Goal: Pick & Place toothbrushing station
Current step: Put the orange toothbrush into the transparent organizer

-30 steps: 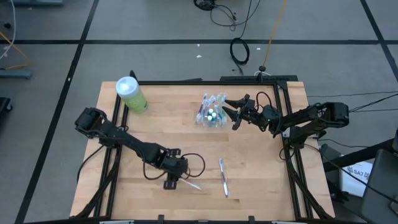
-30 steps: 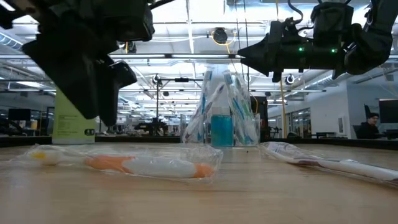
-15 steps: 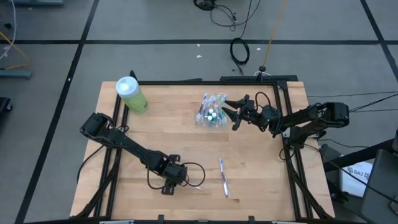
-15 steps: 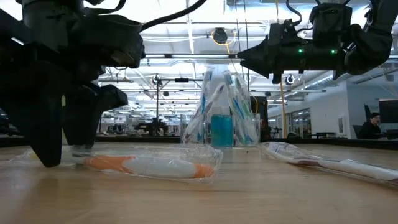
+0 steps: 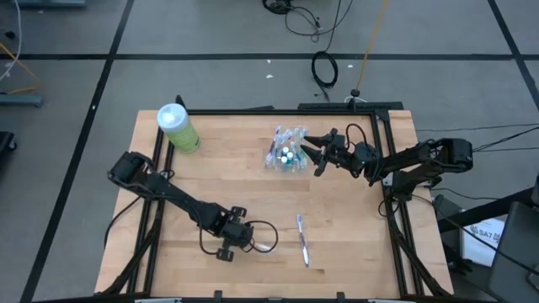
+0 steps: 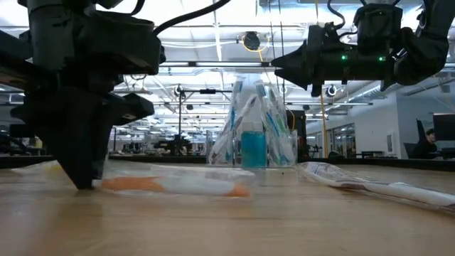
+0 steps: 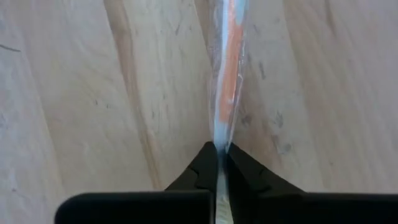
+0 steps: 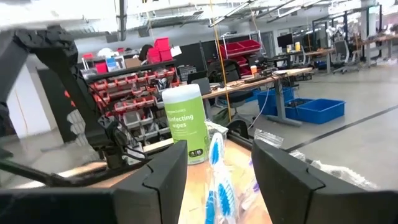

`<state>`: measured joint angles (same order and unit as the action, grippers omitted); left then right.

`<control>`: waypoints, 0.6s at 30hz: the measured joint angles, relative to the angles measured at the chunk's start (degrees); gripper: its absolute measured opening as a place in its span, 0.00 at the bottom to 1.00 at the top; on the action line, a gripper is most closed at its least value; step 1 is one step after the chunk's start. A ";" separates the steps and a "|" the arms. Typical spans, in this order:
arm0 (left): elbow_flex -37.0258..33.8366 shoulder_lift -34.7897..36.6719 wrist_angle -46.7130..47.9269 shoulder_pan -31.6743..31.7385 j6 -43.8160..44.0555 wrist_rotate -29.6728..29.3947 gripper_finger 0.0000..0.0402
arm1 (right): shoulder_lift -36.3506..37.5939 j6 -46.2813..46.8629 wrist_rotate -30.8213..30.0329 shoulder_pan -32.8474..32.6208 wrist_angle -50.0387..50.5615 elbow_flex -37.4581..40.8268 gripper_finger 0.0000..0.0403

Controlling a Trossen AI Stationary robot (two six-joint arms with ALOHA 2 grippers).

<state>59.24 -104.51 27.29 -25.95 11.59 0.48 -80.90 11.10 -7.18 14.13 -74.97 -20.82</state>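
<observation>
Toothbrush (image 6: 170,186), orange and film-wrapped, lies on the desk (image 5: 253,189) at lower centre of the high view, its neck pinched in the closed left gripper (image 7: 217,163). Film may slip or tear on lifting. Right gripper (image 5: 313,155) hovers with jaws part open beside the clear cup (image 5: 286,153).

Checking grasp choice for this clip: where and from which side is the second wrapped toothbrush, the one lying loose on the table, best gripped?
Probably near mid-length, from straight above. The loose wrapped toothbrush lies flat on the table, slim, with bare wood on both long sides, so the fingers could straddle its narrow width. The left gripper is shut on the orange wrapped toothbrush.
</observation>
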 joint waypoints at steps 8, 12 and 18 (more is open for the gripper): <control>0.52 7.05 6.97 0.23 -8.56 -10.78 0.07 | 0.00 6.09 9.06 0.02 -0.82 -0.99 0.42; 1.95 11.23 11.35 -0.39 -19.15 -26.85 0.02 | 0.00 6.43 14.67 -0.50 1.81 -3.59 0.42; 2.47 14.47 7.95 -1.18 -45.62 -49.89 0.06 | 0.00 12.92 16.57 -2.23 15.40 -9.51 0.42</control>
<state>61.71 -90.04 35.23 -27.13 -34.03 -49.41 -80.90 24.02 9.39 11.90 -59.57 -30.33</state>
